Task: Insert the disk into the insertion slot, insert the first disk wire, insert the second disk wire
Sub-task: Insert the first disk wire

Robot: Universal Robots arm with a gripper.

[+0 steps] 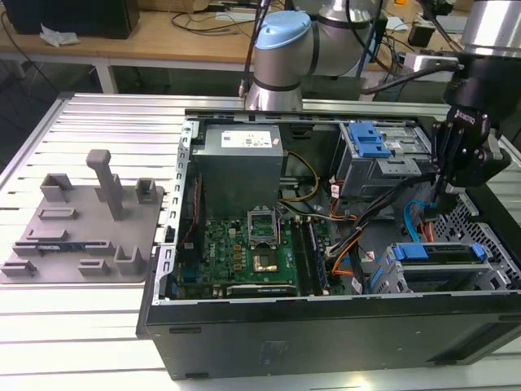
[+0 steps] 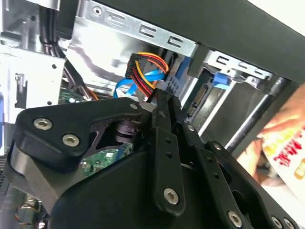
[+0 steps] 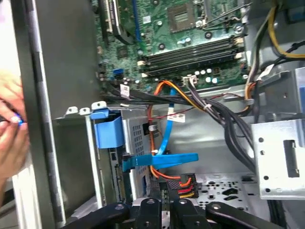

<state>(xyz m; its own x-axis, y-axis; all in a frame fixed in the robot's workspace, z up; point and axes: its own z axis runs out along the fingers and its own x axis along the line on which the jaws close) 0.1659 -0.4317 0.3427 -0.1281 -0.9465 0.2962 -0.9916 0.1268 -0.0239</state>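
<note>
The slotted metal surface (image 1: pixel 81 326) carries an open computer case (image 1: pixel 326 342), with the robot arm (image 1: pixel 281 57) reaching in from the far side. At the case's near corner, on the exterior view's right, sits the insertion slot (image 1: pixel 384 281), a low grey cage. The disk (image 1: pixel 446 254) lies inside it in its blue carrier and appears fully home, so the first step is judged complete. The hand (image 1: pixel 440 195) hangs just beyond the far end of that cage, well inside the case. In both wrist views its fingers are closed on the black plug of a disk wire (image 3: pixel 185 181), a red, orange and yellow bundle, held near the disk's rear connector edge but apart from it. A blue flat cable (image 3: pixel 167 160) lies just beside the plug; its connection cannot be determined. The step in hand is judged to be a wire insertion; the wire in hand is the disk's power wire. Seating calls for the plug squared to its socket and pressed straight in, clear of the blue cable.
</note>
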